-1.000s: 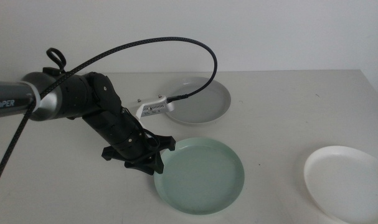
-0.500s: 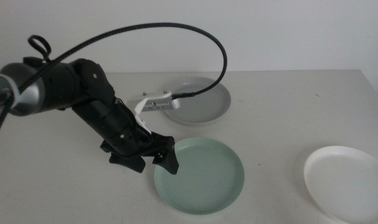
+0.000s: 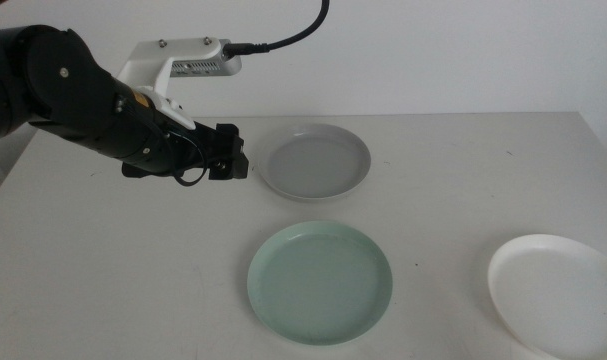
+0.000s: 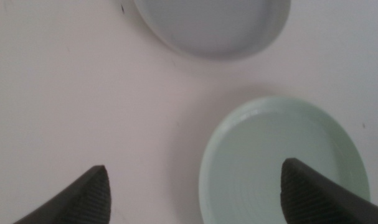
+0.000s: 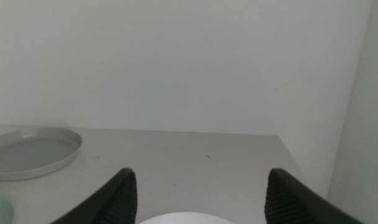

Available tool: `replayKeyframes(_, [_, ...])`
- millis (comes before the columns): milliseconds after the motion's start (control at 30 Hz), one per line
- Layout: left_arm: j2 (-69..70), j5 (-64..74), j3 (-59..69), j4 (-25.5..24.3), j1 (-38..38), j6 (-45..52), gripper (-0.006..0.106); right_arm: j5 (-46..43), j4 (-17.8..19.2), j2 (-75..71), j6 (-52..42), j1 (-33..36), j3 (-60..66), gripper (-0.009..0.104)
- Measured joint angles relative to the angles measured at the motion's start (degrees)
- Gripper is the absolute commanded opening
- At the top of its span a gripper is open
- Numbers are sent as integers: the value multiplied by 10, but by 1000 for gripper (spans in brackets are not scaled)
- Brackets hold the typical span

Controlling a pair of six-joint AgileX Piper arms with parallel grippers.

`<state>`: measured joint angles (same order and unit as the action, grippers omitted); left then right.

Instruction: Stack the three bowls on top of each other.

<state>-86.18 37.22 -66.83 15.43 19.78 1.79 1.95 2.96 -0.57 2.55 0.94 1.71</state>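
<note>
Three bowls lie apart on the table. The grey bowl [image 3: 315,162] is at the back, the mint green bowl [image 3: 320,282] in front of it, the white bowl [image 3: 558,293] at the front right. My left gripper [image 3: 233,160] hangs above the table just left of the grey bowl, open and holding nothing. Its wrist view shows the grey bowl [image 4: 213,25] and the green bowl [image 4: 282,162] beyond the wide-apart jaws of the left gripper [image 4: 193,167]. My right gripper [image 5: 200,171] is open, with the white bowl [image 5: 185,218] just below it and the grey bowl [image 5: 30,152] farther off.
The light table [image 3: 463,190] ends at a white wall behind the bowls. A black cable [image 3: 293,35] loops up from the left wrist camera. The table's right edge runs close to the white bowl.
The left gripper has risen from the green bowl's left rim and swung back and left, beside the grey bowl. All three bowls stay where they were.
</note>
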Motion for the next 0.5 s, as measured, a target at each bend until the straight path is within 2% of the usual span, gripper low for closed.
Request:
replayKeyframes(200, [-33,-55,-25,-6,0,-10,105,0,0,0,0,0,0,52])
replayKeyframes(500, [-202,-44,-192,-15,0,-11,105,0,0,0,0,0,0,52])
